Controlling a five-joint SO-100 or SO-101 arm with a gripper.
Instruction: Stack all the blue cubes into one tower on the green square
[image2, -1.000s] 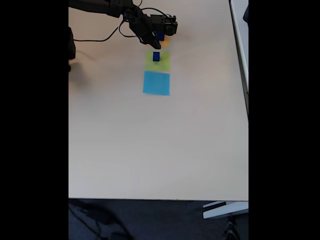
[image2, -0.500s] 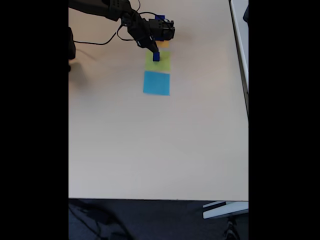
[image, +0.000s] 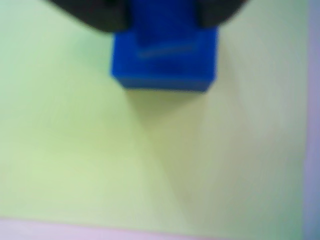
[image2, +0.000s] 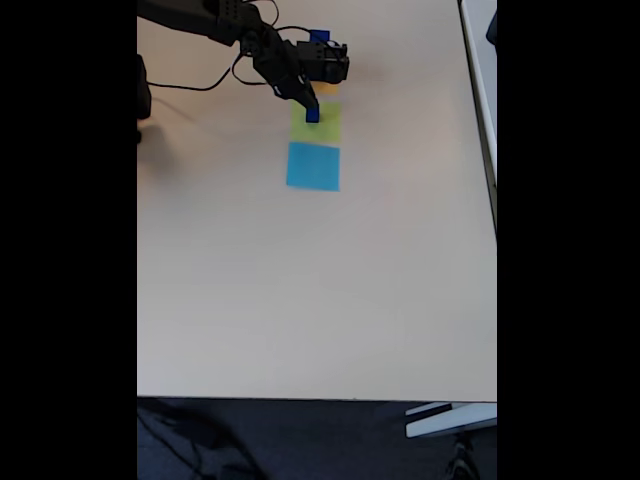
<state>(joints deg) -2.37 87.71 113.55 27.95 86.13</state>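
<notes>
In the wrist view a blue cube (image: 165, 67) rests on the green square (image: 75, 150). A narrower blue cube (image: 165, 22) sits on top of it, between my dark fingers (image: 95, 12). My gripper (image: 165, 17) appears shut on this upper cube. In the fixed view the gripper (image2: 311, 107) reaches down from the upper left onto the blue stack (image2: 313, 116) at the far edge of the green square (image2: 326, 126). A further blue cube (image2: 319, 36) shows just beyond the gripper body.
An orange-yellow square (image2: 328, 88) lies just beyond the green one, and a light-blue square (image2: 313, 166) just in front of it. The arm's cable (image2: 190, 84) trails at the far left. The table's edges run at the right and the front.
The gripper has moved only slightly, down at the cube on the green square. The blue cube behind the gripper body has come into view.
</notes>
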